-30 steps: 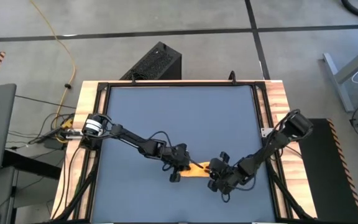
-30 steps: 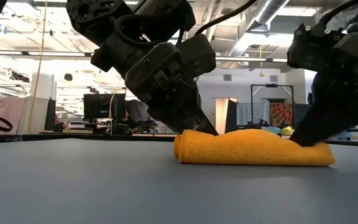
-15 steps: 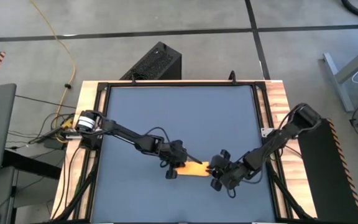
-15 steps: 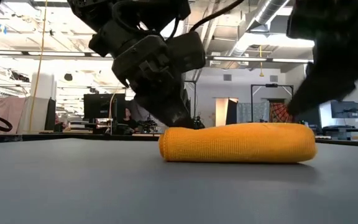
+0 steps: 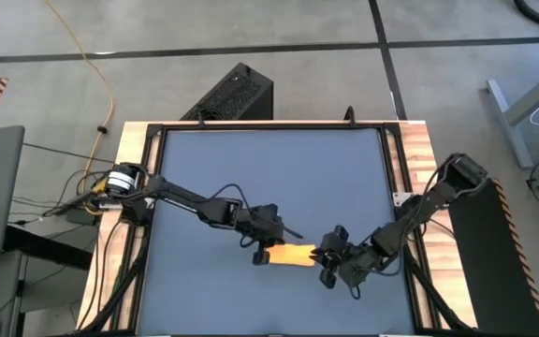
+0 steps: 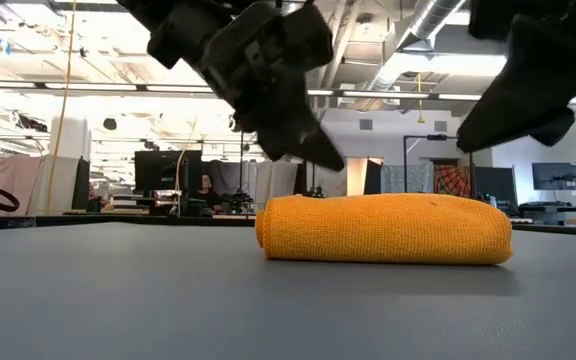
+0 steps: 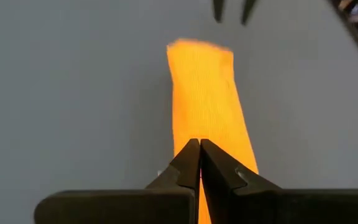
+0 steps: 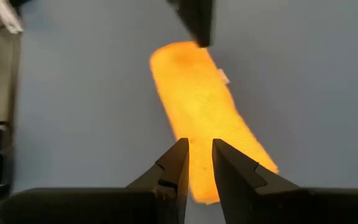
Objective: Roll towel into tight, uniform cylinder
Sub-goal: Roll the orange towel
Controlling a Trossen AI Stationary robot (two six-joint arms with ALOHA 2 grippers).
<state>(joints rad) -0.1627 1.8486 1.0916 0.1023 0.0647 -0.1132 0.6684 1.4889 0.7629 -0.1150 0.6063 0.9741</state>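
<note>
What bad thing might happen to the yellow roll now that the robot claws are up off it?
1. The towel lies rolled on the mat with nothing holding it; the left gripper and right gripper hover above its ends, so the roll may loosen.
2. In the low view the roll looks flattened rather than round, so it may not count as a tight cylinder.
3. If a gripper comes down again off-centre, it might nudge the roll sideways.

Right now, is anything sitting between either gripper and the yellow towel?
Nothing visible. The rolled towel lies alone on the dark blue mat, with the left gripper shut just above one end and the right gripper slightly parted above the other. Only bare mat surrounds the roll.
</note>
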